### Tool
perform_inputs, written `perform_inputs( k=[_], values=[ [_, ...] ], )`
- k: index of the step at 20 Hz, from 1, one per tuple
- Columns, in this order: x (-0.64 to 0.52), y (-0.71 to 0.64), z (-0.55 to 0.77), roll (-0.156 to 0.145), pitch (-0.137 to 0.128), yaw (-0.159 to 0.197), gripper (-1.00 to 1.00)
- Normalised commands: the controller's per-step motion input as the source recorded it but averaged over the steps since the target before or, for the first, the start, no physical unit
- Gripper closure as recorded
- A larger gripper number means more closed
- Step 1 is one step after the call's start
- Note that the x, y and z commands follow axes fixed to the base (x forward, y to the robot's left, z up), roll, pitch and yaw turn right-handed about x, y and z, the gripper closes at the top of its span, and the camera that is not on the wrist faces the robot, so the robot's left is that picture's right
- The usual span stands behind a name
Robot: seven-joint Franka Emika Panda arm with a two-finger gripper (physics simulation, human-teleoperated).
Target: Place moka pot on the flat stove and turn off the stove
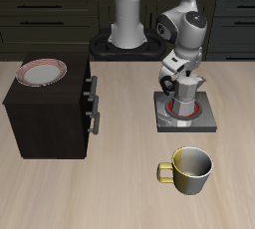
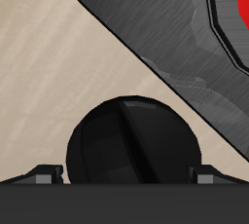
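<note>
Since the small silver faceted moka pot (image 1: 185, 90) stands upright on the flat grey square stove (image 1: 162, 123), inside its glowing red burner ring (image 1: 185, 113), the placing looks done and the switching-off remains. The robot's two-finger gripper (image 1: 171, 71) hangs just behind the pot; its jaws' state I cannot tell. The wrist view shows a round black knob (image 2: 131, 142) beside the stove (probably its switch). The pot has a narrow waist.

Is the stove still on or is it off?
On. A red ring glows on the flat stove around the base of the moka pot, which stands upright on it. The hand is behind the pot, at the stove's black knob.
</note>
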Motion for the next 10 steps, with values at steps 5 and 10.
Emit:
perform_inputs(
  k=[5, 10],
  values=[
    [0.02, -0.10, -0.25, 0.014, 0.074, -0.032, 1.00],
    [-0.02, 0.00, 0.10, 0.006, 0.004, -0.050, 1.00]
  ],
)
